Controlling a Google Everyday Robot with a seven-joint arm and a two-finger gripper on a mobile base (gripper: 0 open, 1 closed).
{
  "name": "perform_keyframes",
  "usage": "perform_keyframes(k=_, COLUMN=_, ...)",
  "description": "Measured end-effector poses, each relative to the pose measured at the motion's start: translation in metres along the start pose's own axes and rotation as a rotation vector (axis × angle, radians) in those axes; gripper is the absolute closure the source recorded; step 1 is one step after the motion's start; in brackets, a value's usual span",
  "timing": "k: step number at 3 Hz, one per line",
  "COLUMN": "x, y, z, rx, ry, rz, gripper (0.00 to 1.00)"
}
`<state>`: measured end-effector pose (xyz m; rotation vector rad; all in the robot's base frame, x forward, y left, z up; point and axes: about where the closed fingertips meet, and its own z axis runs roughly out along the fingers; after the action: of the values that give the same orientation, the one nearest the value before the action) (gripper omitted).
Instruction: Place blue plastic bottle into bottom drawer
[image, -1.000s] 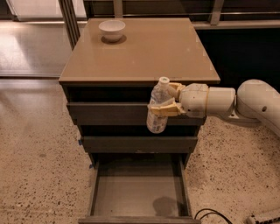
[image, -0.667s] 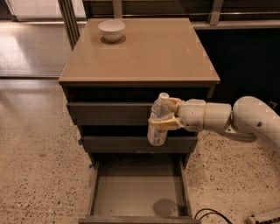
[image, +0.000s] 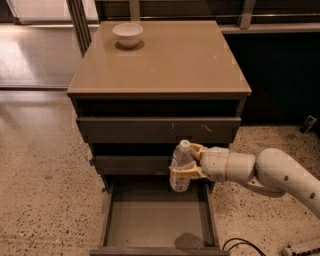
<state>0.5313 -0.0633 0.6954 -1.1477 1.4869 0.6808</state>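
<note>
Reaches in from 4 o'clock with the white arm (image: 287, 177), wrist (image: 227, 165) level, pointing toward 9 o'clock. Ends in the gripper (image: 184, 161) just off centre toward 5 o'clock, tan fingers (image: 181, 172) clamped on the upright bottle (image: 179, 184).

We see the cabinet (image: 160, 65) in the middle of the frame, with the bowl (image: 128, 34) on its top at the upper left. Three drawers stack below it, and the bottom drawer (image: 150, 220) stands pulled out toward the lower edge. The arm (image: 280, 175) reaches in from the right. The gripper (image: 186, 161), before the middle drawer (image: 130, 164), clasps the bottle (image: 179, 159) upright over the bottom drawer's rear right part.
</note>
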Motion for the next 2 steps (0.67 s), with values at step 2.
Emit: perform_keyframes(k=2, x=0.0398, y=0.0158, z=0.0077, rx=0.052, ry=0.013, rz=-0.018, gripper=1.00)
